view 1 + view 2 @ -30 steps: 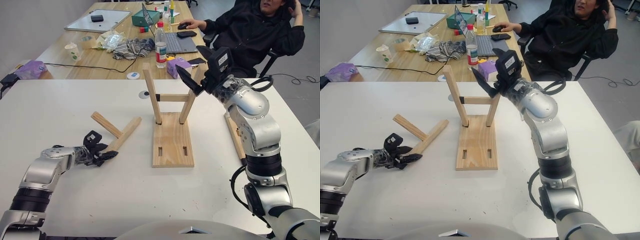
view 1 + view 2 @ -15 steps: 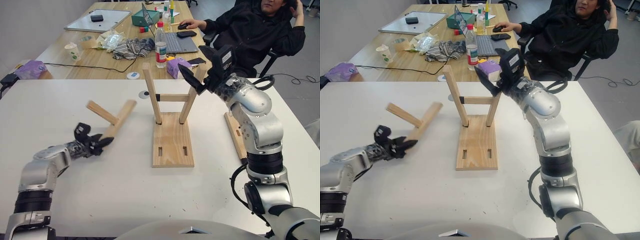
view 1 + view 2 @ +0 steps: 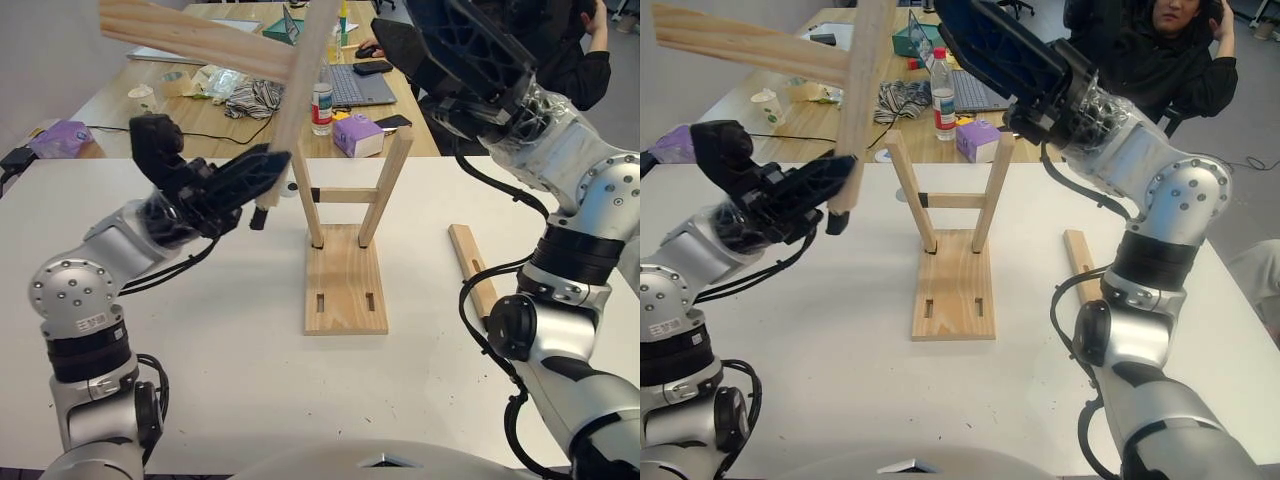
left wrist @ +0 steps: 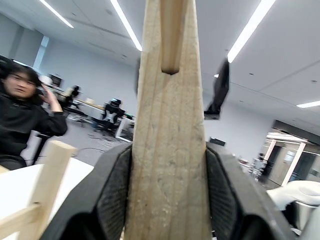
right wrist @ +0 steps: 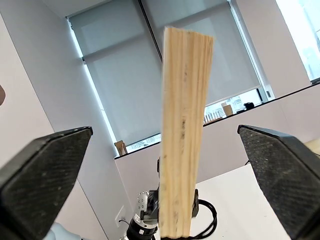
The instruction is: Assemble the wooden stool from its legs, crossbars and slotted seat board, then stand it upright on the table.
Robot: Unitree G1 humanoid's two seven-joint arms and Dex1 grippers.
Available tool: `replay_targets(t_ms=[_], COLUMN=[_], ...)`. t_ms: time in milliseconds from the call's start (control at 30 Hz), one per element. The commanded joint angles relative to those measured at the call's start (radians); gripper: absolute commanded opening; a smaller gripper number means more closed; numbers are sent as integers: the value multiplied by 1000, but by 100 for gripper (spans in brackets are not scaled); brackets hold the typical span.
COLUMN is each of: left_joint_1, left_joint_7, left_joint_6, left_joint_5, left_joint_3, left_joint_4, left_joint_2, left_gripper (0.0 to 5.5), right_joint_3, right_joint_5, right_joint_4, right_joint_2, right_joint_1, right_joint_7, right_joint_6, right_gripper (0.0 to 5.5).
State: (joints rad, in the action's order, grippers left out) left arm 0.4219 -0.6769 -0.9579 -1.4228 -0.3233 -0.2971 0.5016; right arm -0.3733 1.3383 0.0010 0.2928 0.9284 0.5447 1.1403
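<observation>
Gripping leg-crossbar piece (image 3: pixel 303 75), left gripper (image 3: pixel 268 186); two legs (image 3: pixel 311 205) slotted into seat board (image 3: pixel 345 292).

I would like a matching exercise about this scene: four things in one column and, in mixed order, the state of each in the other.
1. T-piece
2. board
3. loose bar
4. right gripper

a. lies on the table, right of the board
b. jaws wide open
c. held up in the left gripper
d. flat on the table, two legs standing in it

Pairs: 1-c, 2-d, 3-a, 4-b
</observation>
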Motion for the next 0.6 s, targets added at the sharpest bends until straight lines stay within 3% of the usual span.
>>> replay_targets(t_ms=[33, 100, 233, 600], left_joint_1=[2, -8, -36, -55], left_joint_7=[17, 11, -6, -28], left_joint_6=[-5, -4, 10, 40], left_joint_5=[-29, -11, 44, 95], left_joint_3=[59, 86, 114, 109], left_joint_4=[-46, -57, -63, -65], left_joint_2=[-24, -19, -1, 17], left_gripper=[201, 201, 201, 201], right_joint_3=[17, 19, 26, 67], right_joint_5=[51, 79, 136, 139], right_joint_4=[-8, 3, 27, 65], right_joint_2=[22, 26, 36, 79], right_joint_1=[42, 52, 63, 53], right_joint_7=[-24, -37, -73, -104], right_joint_6=[15, 20, 35, 55], right_gripper=[540, 540, 475, 260])
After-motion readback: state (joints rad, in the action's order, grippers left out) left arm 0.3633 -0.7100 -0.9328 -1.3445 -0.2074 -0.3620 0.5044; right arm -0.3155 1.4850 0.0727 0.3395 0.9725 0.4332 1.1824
